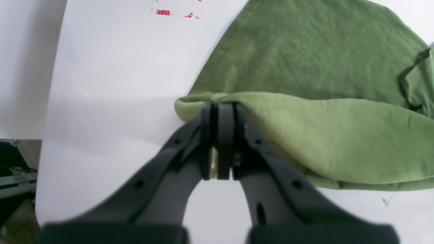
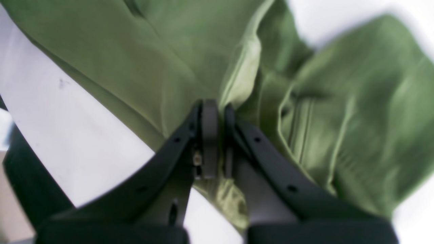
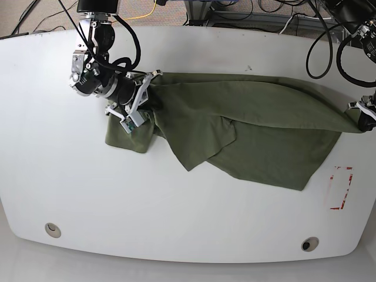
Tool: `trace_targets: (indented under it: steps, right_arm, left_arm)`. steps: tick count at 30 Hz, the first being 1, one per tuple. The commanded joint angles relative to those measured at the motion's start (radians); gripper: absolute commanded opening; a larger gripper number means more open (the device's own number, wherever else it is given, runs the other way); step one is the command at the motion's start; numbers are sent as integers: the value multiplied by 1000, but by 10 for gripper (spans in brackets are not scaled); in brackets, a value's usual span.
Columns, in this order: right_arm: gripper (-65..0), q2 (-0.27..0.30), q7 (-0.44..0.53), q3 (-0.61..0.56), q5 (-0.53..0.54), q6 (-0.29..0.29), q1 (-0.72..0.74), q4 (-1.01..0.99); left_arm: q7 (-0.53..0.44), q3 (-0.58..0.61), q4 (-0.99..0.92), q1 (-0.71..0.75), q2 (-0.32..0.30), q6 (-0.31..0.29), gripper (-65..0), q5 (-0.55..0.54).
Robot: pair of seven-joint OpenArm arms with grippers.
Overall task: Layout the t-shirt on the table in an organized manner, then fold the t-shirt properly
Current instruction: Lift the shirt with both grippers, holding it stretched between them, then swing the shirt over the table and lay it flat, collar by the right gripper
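The t-shirt (image 3: 247,126) is lying stretched across the white table (image 3: 176,217), its long axis running side to side in the base view — one end bunched at the right end effector (image 3: 145,82) on that view's left, the other drawn to a narrow point at the left end effector (image 3: 363,120) on the far right. Between the two, the olive fabric is sagging toward the near edge in a loose fold, and a small flap is lying on the table just below the right end effector.

The right end effector is clenching a gathered seam of the shirt, its jaws pressed together on the cloth. The left end effector is likewise gripping a rolled edge, with the rest of the garment spreading away beyond its tips.

No print or label is showing on the fabric. A red-marked rectangle (image 3: 339,188) is sitting on the table near the left end effector — its marks cannot be read. Two round grommets (image 3: 52,230) are set near the front edge, and cables (image 3: 235,9) are trailing over the floor behind the table.
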Motion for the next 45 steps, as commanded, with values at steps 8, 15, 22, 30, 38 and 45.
trace_targets:
  steps: [8, 15, 22, 30, 38, 45]
  right_arm:
    - [-650, 41, 19, 18, 23, 2, 70, 106]
    - [-650, 81, 19, 52, 20, 2, 210, 100]
    - [-650, 165, 19, 49, 23, 2, 391, -8]
    - [-650, 237, 19, 29, 23, 2, 677, -204]
    - [-650, 322, 19, -72, 23, 2, 1011, -425]
    - [-650, 374, 16, -167, 23, 2, 1296, -582]
  left_arm:
    - [-25, -4, 65, -154, -21, 2, -650, -56]
    - [-24, 2, 70, -303, -24, 7, -650, -119]
    - [-22, 70, 67, -471, -31, 7, -650, -111]
    - [-22, 162, 63, -689, -38, 8, -650, -68]
    - [-25, 260, 1, -976, 19, 8, -650, 76]
    - [-30, 302, -111, -1217, 49, 8, -650, 127]
